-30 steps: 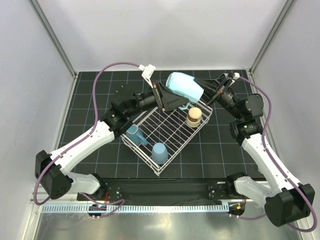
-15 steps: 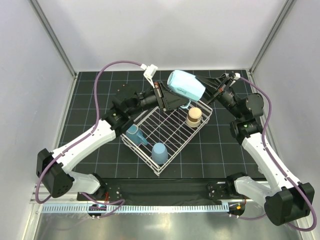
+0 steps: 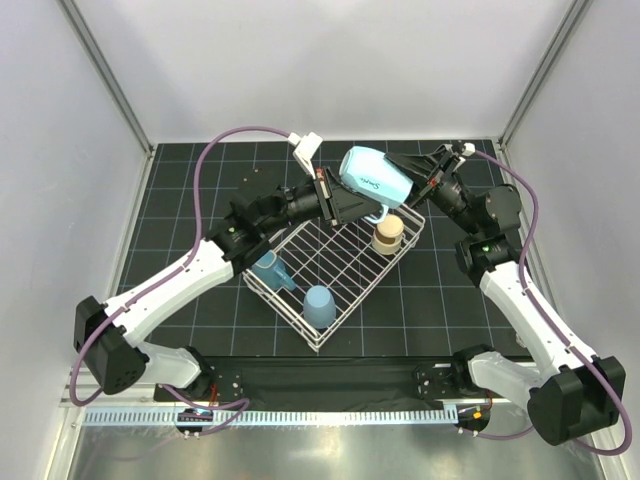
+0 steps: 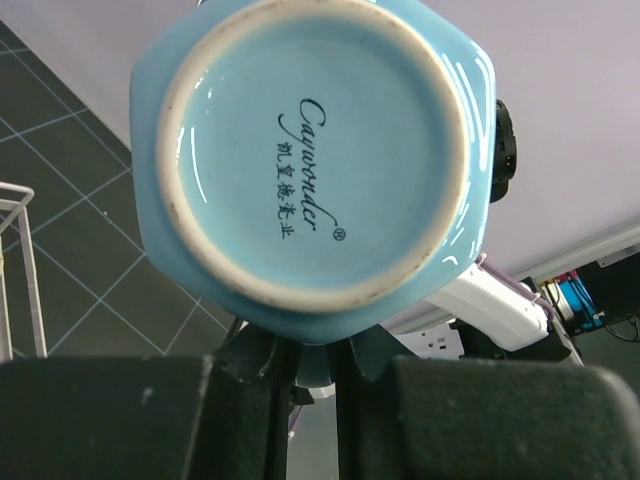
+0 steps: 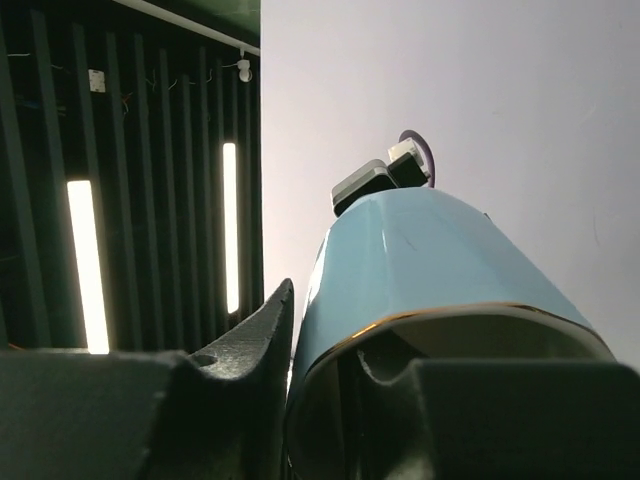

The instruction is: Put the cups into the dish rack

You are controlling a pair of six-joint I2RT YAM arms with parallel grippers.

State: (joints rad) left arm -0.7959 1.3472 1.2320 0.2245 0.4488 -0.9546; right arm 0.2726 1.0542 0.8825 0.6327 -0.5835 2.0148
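1. Across the worktop: black gridded mat [image 3: 170, 215], white walls [image 3: 330, 60] on three sides.
2. Dish rack [image 3: 340, 262] sits mid-worktop, skewed. It holds a blue handled mug [image 3: 268, 268] near its left corner, a tumbler [image 3: 320, 303] near its near corner and a beige cup [image 3: 387, 235] near its right corner.
3. Pale blue mug [image 3: 372, 180] is airborne on its side over the rack's far corner.
4. Left gripper [image 3: 365, 208] is pinched on the mug's handle.
5. Right gripper [image 3: 408, 188]: fingers [image 5: 250, 340] straddle the rim; clamped or slack, can't tell.
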